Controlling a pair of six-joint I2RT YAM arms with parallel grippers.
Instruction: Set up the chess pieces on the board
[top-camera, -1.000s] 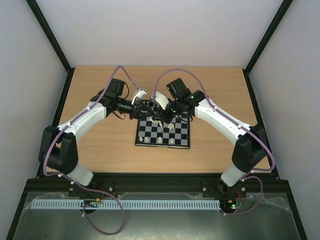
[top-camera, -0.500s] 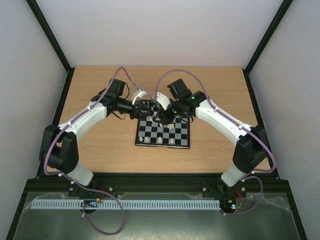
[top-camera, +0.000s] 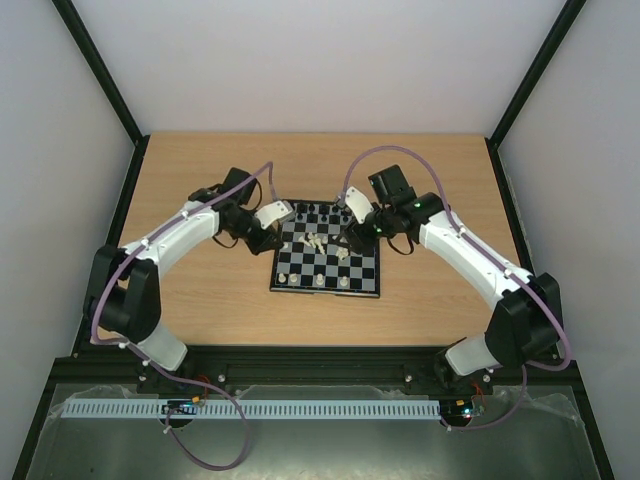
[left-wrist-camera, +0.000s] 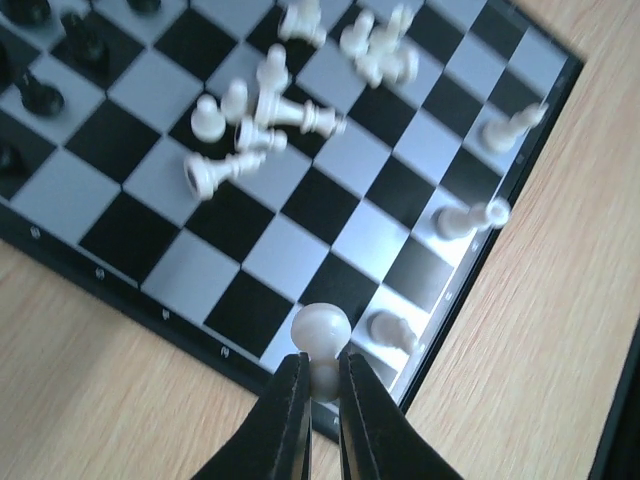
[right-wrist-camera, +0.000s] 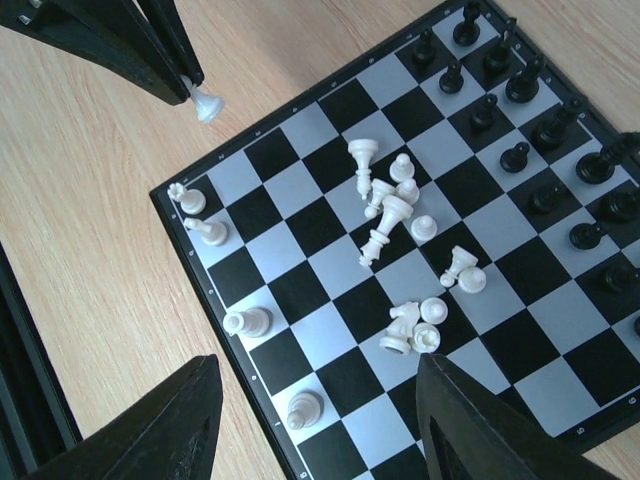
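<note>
Cream-white pawn (left-wrist-camera: 320, 328) is sitting pinched in the tips of the left gripper (left-wrist-camera: 320, 395). The jaws are closing on its neck just under the round head, and the piece is hanging at the left edge of the board (left-wrist-camera: 290, 255), above the light-wood table (left-wrist-camera: 100, 380). Moving right, a heap of fallen cream-white pieces (right-wrist-camera: 390, 215) is lying tipped over mid-board. A few upright cream-white pieces (right-wrist-camera: 250, 322) are standing along the near edge row, and the black pieces (right-wrist-camera: 540, 110) are standing in the far rows. The right gripper (right-wrist-camera: 318, 365) is hovering above the board's right side with its jaws spread wide, holding nothing. Judgement: the pieces are looking light, hard and smooth — likely rolling or toppling at a nudge. Taking the fallen ones across the waist with a narrow pinch is looking safest — lifting clear before turning them upright
</note>
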